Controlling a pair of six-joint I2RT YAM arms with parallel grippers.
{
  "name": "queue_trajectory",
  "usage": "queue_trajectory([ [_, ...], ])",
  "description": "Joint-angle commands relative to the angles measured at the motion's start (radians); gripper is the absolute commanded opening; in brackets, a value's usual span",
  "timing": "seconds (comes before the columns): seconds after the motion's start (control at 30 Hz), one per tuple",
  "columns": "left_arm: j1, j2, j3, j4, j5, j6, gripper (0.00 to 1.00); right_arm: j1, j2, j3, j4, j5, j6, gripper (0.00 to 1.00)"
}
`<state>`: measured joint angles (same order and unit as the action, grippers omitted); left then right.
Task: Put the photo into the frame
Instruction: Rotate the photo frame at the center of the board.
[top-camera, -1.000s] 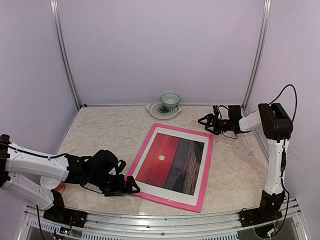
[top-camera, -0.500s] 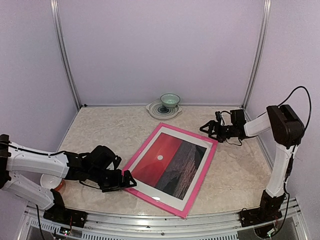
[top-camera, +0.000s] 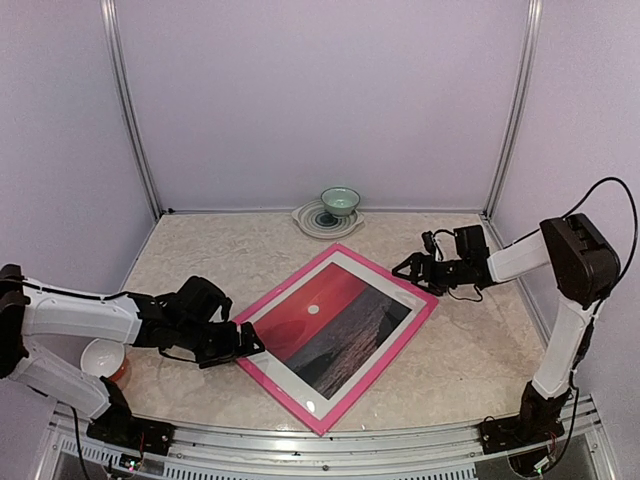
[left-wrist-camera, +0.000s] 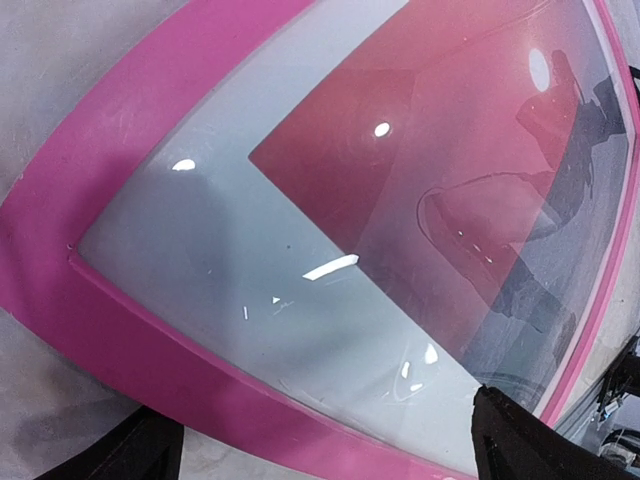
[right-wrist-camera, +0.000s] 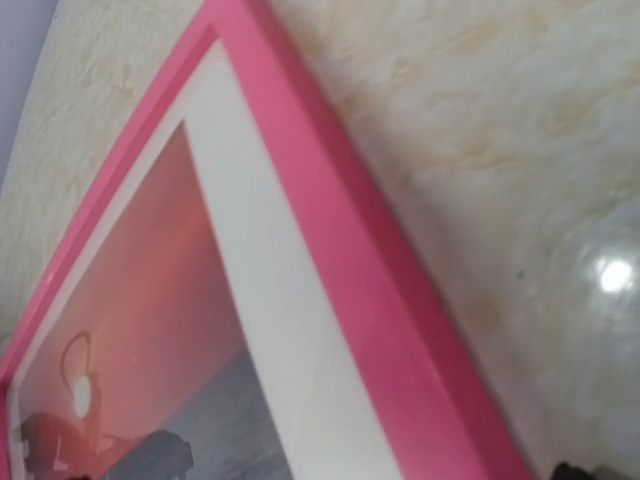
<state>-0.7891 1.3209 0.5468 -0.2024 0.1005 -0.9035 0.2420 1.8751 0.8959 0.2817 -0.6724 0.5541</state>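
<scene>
The pink frame (top-camera: 279, 394) lies flat on the table, turned like a diamond. Inside it, behind a white mat (top-camera: 352, 268), sits the photo (top-camera: 335, 330), red sky with a white sun dot and dark sea. My left gripper (top-camera: 246, 345) is open at the frame's left corner. In the left wrist view its fingertips (left-wrist-camera: 140, 452) stand wide apart over the pink rail (left-wrist-camera: 130, 150) and glossy photo (left-wrist-camera: 450, 190). My right gripper (top-camera: 408, 268) is open beside the frame's far right rail (right-wrist-camera: 340, 250); the right wrist view shows almost nothing of its fingers.
A green bowl (top-camera: 340, 201) stands on a patterned plate (top-camera: 318, 222) at the back wall. A white bowl (top-camera: 100, 357) sits under my left arm near the front left. Metal posts rise at the back corners.
The frame with the photo has turned clockwise on the table. My left gripper moved back and left with its corner; my right gripper came down along the far right rail.
</scene>
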Motion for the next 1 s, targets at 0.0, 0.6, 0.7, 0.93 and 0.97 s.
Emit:
queue_trajectory([
  [0.0, 0.018, 0.017, 0.033, 0.067, -0.005, 0.039, 0.99, 0.047, -0.046, -0.051, -0.044, -0.036, 0.008, 0.99],
  [0.6, 0.14, 0.035, 0.107, 0.038, -0.022, 0.137, 0.99, 0.091, -0.203, -0.205, -0.1, 0.023, -0.01, 0.99],
  [0.7, 0.164, 0.077, 0.142, 0.063, -0.014, 0.159, 0.99, 0.092, -0.211, -0.213, -0.103, 0.026, -0.008, 0.99],
  [0.93, 0.202, 0.233, 0.26, 0.129, 0.027, 0.197, 0.99, 0.092, -0.217, -0.216, -0.123, 0.047, -0.014, 0.99],
  [0.97, 0.204, 0.253, 0.277, 0.136, 0.03, 0.201, 0.99, 0.092, -0.218, -0.217, -0.126, 0.049, -0.015, 0.99],
])
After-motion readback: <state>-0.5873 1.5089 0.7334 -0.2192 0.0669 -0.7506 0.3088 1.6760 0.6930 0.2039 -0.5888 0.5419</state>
